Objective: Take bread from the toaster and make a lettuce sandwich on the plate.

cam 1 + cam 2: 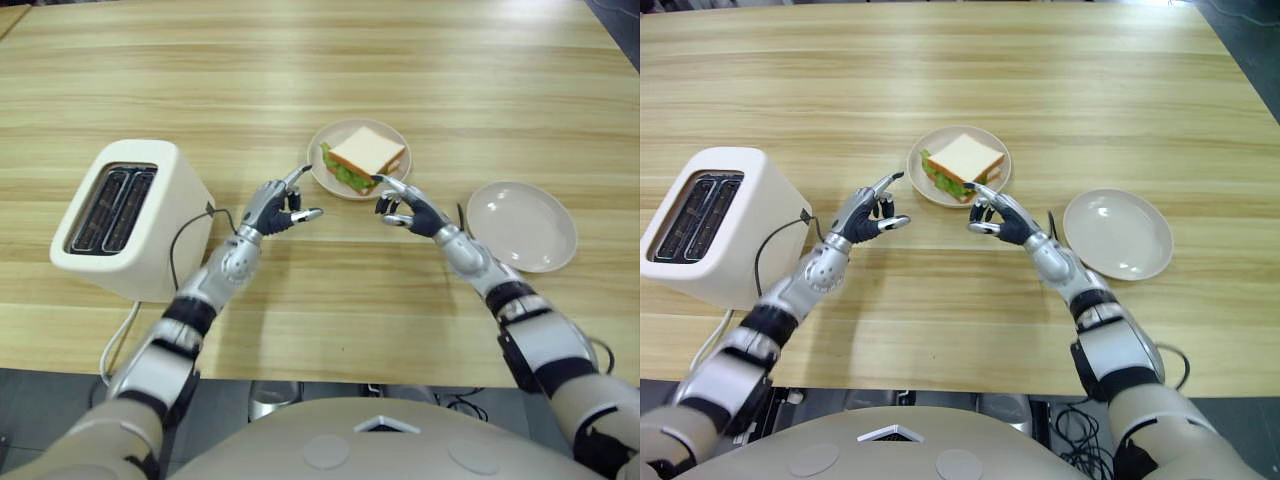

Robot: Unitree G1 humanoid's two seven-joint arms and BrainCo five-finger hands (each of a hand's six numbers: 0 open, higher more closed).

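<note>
A sandwich (366, 152) of white bread with green lettuce showing at its edge lies on a small beige plate (325, 140) in the middle of the table. The cream toaster (130, 215) stands at the left, its two slots dark. My left hand (275, 206) hovers just left of the plate, holding nothing, fingers partly spread with one pointing at the plate's rim. My right hand (408, 209) sits just below and right of the plate, also holding nothing, one fingertip near the sandwich's front corner.
A second, bare beige plate (521, 226) lies at the right, close to my right forearm. A black cable (190, 235) loops beside my left forearm. The wooden table (320, 60) stretches wide beyond the plates.
</note>
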